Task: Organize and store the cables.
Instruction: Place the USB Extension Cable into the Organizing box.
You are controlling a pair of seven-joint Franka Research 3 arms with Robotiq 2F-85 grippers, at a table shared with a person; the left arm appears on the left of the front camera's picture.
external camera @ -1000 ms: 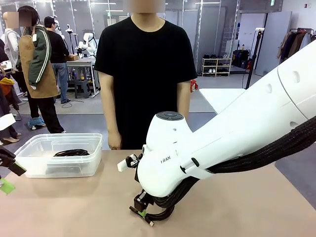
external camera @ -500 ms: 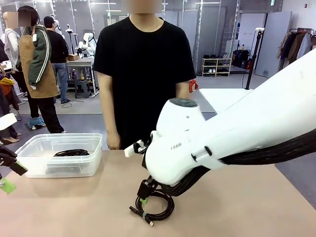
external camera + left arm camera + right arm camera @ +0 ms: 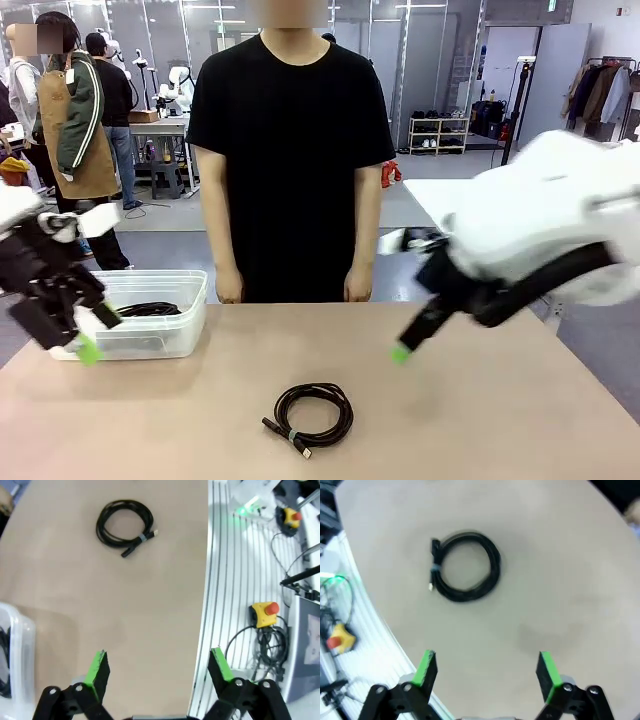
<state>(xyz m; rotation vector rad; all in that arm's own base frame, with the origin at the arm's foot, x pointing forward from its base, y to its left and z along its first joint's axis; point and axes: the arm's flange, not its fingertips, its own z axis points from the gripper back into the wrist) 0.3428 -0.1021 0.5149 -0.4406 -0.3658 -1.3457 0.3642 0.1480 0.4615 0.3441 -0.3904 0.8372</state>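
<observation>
One of the cables, a coiled black cord (image 3: 310, 413) with a pale band, lies loose on the tan table near its front edge. It also shows as the coil (image 3: 125, 522) in the left wrist view and the coil (image 3: 465, 565) in the right wrist view. Another coiled cable (image 3: 146, 309) rests inside the clear plastic bin (image 3: 190, 330). My right gripper (image 3: 405, 348) hangs open above the table, right of the loose coil and apart from it. My left gripper (image 3: 97, 333) is open beside the bin's near left corner. Both hold nothing: left gripper (image 3: 159, 666), right gripper (image 3: 487, 672).
A person in a black shirt stands at the far edge, hands (image 3: 232, 290) hanging at the table's rim. The bin's corner (image 3: 15, 650) shows at the left. Beyond the table edge lie yellow stop buttons (image 3: 265, 612) and floor cords.
My right arm has lifted off the coil, opened and swung back to the right, leaving the coil on the table. My left gripper has risen into view beside the bin.
</observation>
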